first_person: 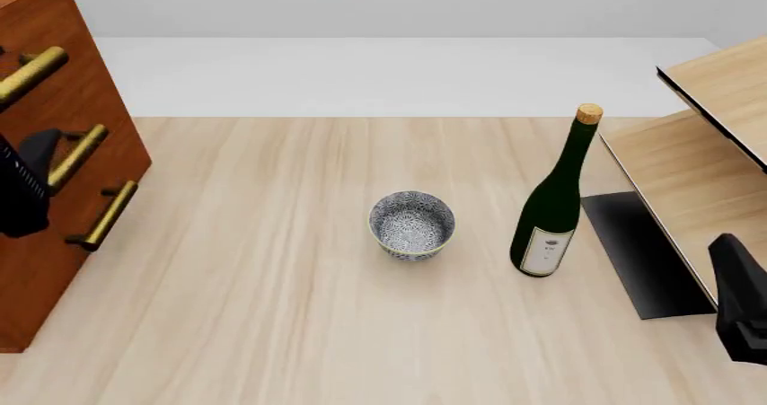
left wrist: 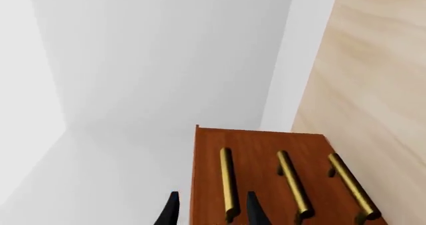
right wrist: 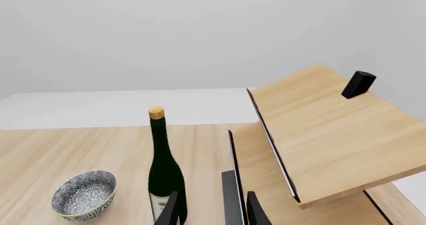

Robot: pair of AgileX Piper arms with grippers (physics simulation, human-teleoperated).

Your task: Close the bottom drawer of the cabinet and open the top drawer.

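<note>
Reaching for the top drawer handle on the cabinet at the tabletop's left, the left hand, open and empty, should straddle it squarely.

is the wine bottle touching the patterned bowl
Apart. The front view shows bare table between the wine bottle and the patterned bowl; the right wrist view shows the same gap.
</note>
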